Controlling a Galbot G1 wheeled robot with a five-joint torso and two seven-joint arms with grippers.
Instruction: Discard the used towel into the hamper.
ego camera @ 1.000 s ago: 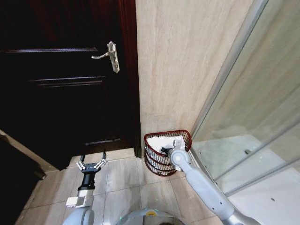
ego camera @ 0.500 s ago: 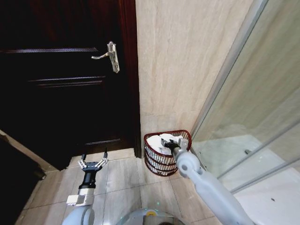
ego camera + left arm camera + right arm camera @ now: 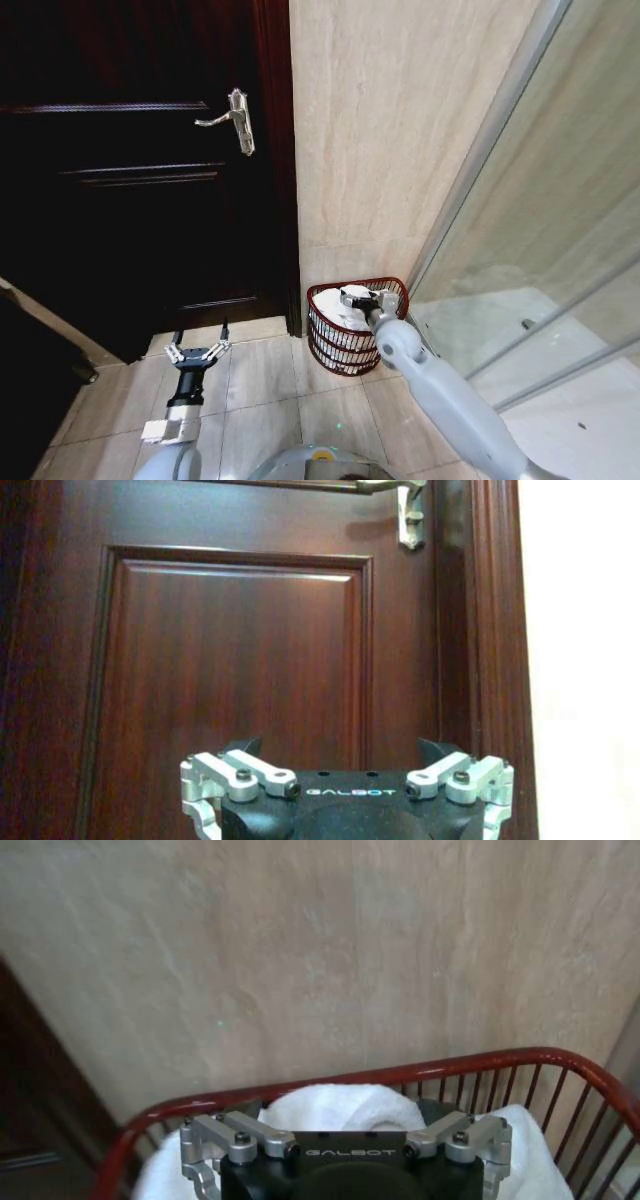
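Lying below spread fingers point(image 3: 357, 294): towel point(image 3: 335, 306)

The hamper point(image 3: 345, 340) stands in the corner, hemmed by the tiled wall point(image 3: 390, 130) behind, the dark door point(image 3: 130, 180) frame just beside on the robot's left and the glass shower screen point(image 3: 540, 230) on its right, so its mouth is reachable from above and from the front. The white towel point(image 3: 335, 305) fills the mouth and the right gripper point(image 3: 358, 297) hangs over it. Bare floor tiles point(image 3: 260, 385) lie open before the door, where the left gripper point(image 3: 197, 350) hovers, jaws spread
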